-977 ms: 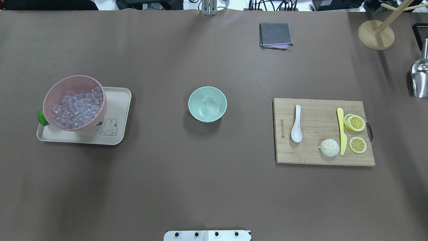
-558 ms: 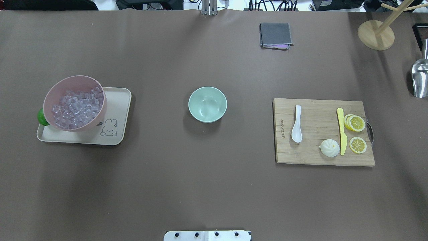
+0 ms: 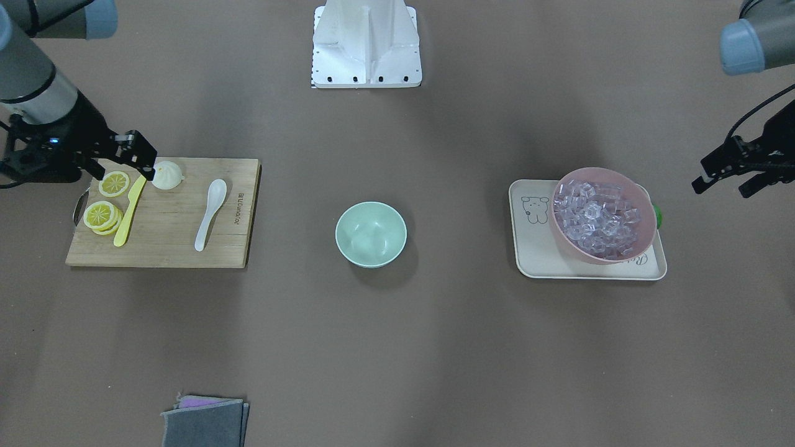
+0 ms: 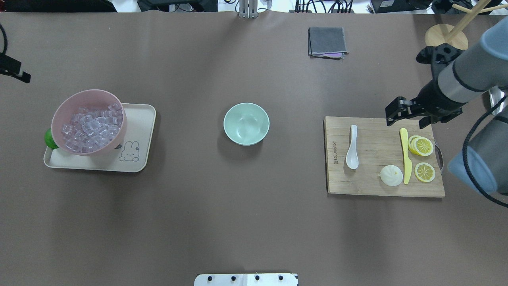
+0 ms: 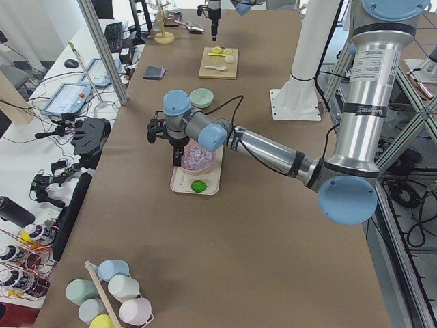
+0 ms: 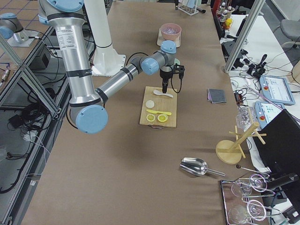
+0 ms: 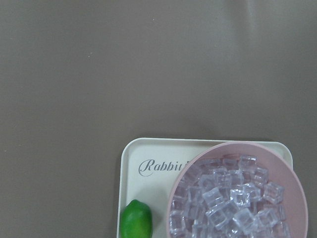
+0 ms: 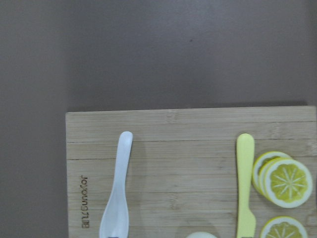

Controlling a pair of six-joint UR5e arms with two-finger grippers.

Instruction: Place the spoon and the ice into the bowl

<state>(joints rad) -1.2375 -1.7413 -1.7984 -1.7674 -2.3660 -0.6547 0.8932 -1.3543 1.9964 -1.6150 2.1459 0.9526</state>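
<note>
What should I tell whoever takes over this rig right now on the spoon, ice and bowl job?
Right gripper: looks open, empty, above the far edge of the board, not touching the spoon.
Left gripper: looks open, empty, off to the side of the tray.
Things: spoon lies on the board; ice fills the pink bowl on the tray; bowl sits mid-table, empty.
Done: nothing yet.
Left: spoon into bowl, ice into bowl.
</note>
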